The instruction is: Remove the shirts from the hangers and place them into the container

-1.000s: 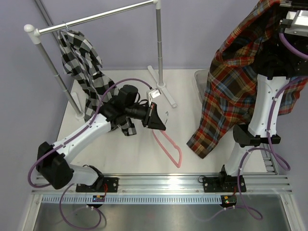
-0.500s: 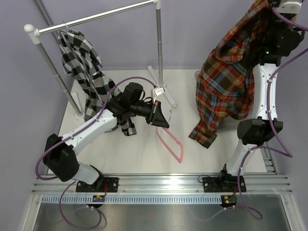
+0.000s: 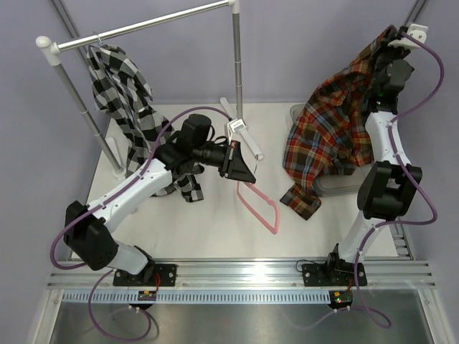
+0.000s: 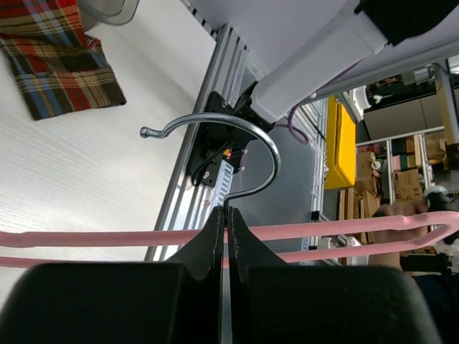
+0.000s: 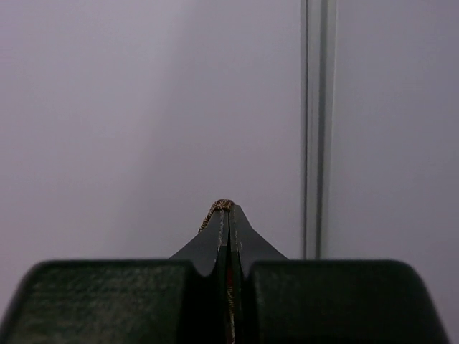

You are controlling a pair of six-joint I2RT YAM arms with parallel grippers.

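At the upper right of the overhead view, the right arm stretches up almost straight. Its tool (image 5: 228,212) is pinched fully together on a fold of the red plaid shirt (image 3: 323,136). The shirt hangs from that grip in a rumpled drape. Its lower part spills over the grey container (image 3: 297,113), and one end lies on the bench (image 3: 208,229). In the frame's centre the left arm reaches forward with its elbow bent. Its tool (image 3: 246,174) is clamped tight on the bare pink hanger (image 3: 262,209) just under the metal hook (image 4: 215,119), and the hanger slopes away toward lower right. At upper left the black-and-white shirt (image 3: 118,86) hangs from the rail (image 3: 143,27).
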